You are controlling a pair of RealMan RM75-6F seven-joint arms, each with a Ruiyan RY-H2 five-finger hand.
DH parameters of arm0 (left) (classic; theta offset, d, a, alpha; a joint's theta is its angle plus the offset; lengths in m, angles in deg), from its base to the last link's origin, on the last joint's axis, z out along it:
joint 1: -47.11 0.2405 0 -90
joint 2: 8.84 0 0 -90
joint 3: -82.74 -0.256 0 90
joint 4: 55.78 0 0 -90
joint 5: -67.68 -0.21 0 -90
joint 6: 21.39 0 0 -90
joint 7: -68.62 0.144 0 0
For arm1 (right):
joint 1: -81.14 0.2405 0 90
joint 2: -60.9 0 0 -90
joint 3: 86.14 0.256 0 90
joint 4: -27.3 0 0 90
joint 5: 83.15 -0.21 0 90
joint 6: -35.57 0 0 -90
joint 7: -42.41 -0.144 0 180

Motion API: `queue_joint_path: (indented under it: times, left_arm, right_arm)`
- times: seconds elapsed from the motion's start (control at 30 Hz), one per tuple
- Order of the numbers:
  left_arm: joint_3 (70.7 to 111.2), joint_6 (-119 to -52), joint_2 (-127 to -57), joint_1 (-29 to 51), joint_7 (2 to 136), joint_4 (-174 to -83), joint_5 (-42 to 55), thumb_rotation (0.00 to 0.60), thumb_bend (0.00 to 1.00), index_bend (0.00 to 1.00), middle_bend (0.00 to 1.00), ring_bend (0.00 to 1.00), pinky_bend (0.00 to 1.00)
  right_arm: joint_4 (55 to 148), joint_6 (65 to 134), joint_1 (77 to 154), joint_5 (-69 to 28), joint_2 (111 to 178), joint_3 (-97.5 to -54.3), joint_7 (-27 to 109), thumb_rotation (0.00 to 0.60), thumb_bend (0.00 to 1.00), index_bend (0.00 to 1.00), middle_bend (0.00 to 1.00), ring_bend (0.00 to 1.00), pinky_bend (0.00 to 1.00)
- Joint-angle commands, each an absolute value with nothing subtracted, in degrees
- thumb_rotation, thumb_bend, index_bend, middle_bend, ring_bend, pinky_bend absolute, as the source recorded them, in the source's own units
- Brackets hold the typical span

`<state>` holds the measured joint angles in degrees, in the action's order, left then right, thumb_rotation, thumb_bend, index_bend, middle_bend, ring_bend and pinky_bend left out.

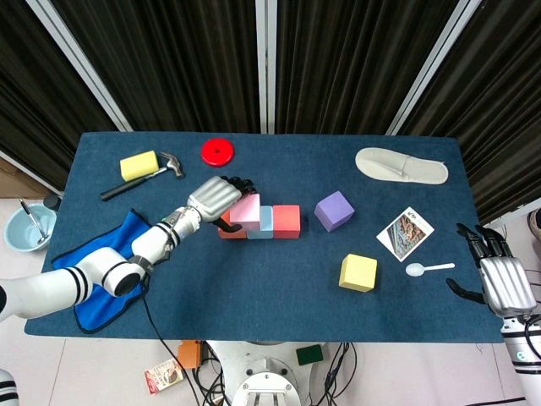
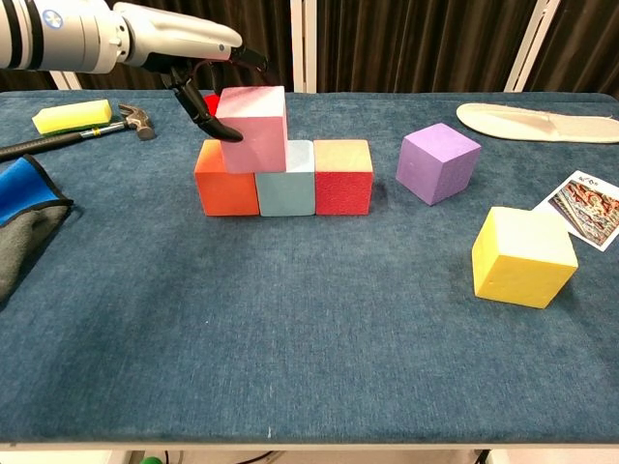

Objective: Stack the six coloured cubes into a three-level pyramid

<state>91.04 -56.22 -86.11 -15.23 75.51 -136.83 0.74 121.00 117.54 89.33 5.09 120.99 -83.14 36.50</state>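
Three cubes are lined up touching in a row on the blue cloth-covered surface (image 2: 290,367): an orange cube (image 2: 224,181), a light blue cube (image 2: 287,181) and a red cube (image 2: 343,177). A pink cube (image 2: 253,128) is set on top, straddling the orange and light blue ones, presumably so that it bridges their seam as the second level requires. The pink cube is clasped by the left hand (image 1: 216,198), with the dark thumb on its front face and fingers behind it (release appears not yet made). A purple cube (image 2: 438,161) and a yellow cube (image 2: 524,256) are left apart to the right, unstacked. The right hand (image 1: 500,282) is held off the surface's edge, fingers apart, holding nothing. Black curtains (image 1: 355,59) are hung behind. Also laid out are a hammer (image 1: 142,178), a red disc (image 1: 217,151) and a white slipper (image 1: 401,166).
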Motion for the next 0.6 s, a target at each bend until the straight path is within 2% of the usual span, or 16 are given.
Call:
queue_joint_path:
  times: [0.03,0.13,0.17,0.37,0.6]
  left_arm:
    - [91.1,-56.7,-86.6,-15.3,76.1,-136.6,1.3,0.428,0.20,0.21,0.17,0.20,0.31]
    - [91.2,-57.3,-86.8,-15.2,76.3,-136.6,1.3,0.446,0.20,0.24,0.20,0.22,0.32]
    - [91.2,-57.4,-86.8,-15.1,76.3,-136.6,1.3,0.435,0.20,0.25,0.22,0.22,0.32]
    - [91.3,-57.9,-86.7,-14.9,76.1,-136.7,0.9,0.453,0.20,0.25,0.23,0.23,0.32]
    - [91.2,-57.3,-86.7,-15.0,75.7,-136.2,0.6,0.434,0.20,0.25,0.22,0.23,0.32]
  right_arm:
    - [120.8,117.5,89.3,5.1,121.0,-83.2,36.4,0.600,0.18,0.06,0.16,0.06,0.10]
    - [120.6,117.5,89.3,5.0,121.1,-83.1,36.1,0.600,0.18,0.06,0.16,0.06,0.10]
    - [120.6,117.5,89.3,5.0,121.1,-83.1,36.1,0.600,0.18,0.06,0.16,0.06,0.10]
    - [120.5,117.5,89.3,5.0,121.1,-83.1,36.1,0.600,0.18,0.06,0.16,0.06,0.10]
    - [120.6,117.4,89.3,4.9,121.2,-83.0,36.2,0.600,0.18,0.06,0.16,0.06,0.10]
